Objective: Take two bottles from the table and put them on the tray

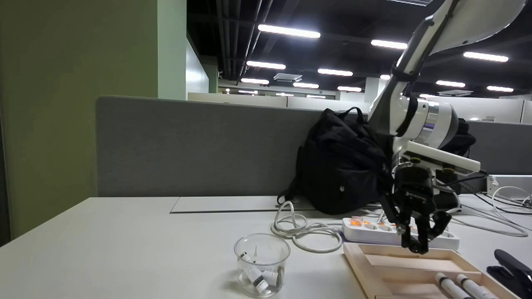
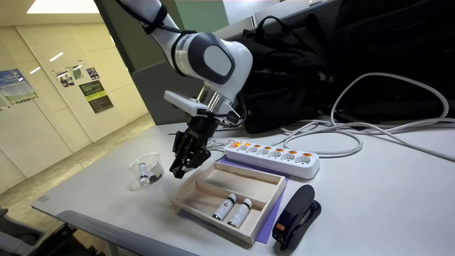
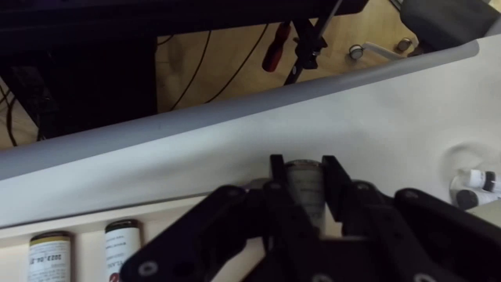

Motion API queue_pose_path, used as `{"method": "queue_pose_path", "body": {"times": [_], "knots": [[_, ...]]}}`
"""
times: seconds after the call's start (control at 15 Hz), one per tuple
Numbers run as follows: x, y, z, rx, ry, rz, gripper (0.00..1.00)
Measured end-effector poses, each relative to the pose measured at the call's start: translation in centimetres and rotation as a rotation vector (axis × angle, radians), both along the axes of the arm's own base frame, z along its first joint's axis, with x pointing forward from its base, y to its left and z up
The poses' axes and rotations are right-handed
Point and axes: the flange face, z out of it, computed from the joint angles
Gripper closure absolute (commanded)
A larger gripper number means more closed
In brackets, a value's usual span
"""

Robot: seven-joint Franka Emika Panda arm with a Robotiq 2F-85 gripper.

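My gripper (image 3: 302, 162) is shut on a small whitish bottle (image 3: 307, 188), seen between the fingertips in the wrist view. In both exterior views the gripper (image 1: 415, 243) (image 2: 180, 169) hangs above the near or side edge of the beige tray (image 1: 360, 272) (image 2: 213, 224), and the fingers mostly hide the held bottle. Two white bottles with dark ends (image 2: 224, 207) (image 2: 240, 213) lie side by side in one tray compartment. They also show in the wrist view (image 3: 49, 256) (image 3: 122, 246). More bottles (image 1: 253, 274) lie in a clear round cup (image 2: 158, 166) on the table (image 1: 124, 249).
A white power strip (image 2: 272, 158) with cables stands behind the tray. A black stapler-like object (image 2: 298, 217) lies beside the tray. A black backpack (image 1: 341, 166) stands against the grey partition (image 1: 199, 149). A purple sheet (image 2: 265, 229) lies under the tray.
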Motion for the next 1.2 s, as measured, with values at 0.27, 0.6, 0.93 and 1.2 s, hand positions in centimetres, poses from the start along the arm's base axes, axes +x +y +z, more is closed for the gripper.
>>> {"method": "queue_pose_path", "body": {"times": [0.27,0.6,0.93,1.2], "knots": [[-0.2,-2.0,-1.3,-0.056,0.044,0.103,0.93],[0.3,-3.4,-3.6,-0.108,0.042,0.218,0.93],[-0.4,-3.3,-5.1,-0.07,0.09,0.274,0.93],[-0.9,-3.2,-6.1,-0.058,0.137,0.292,0.93]]}}
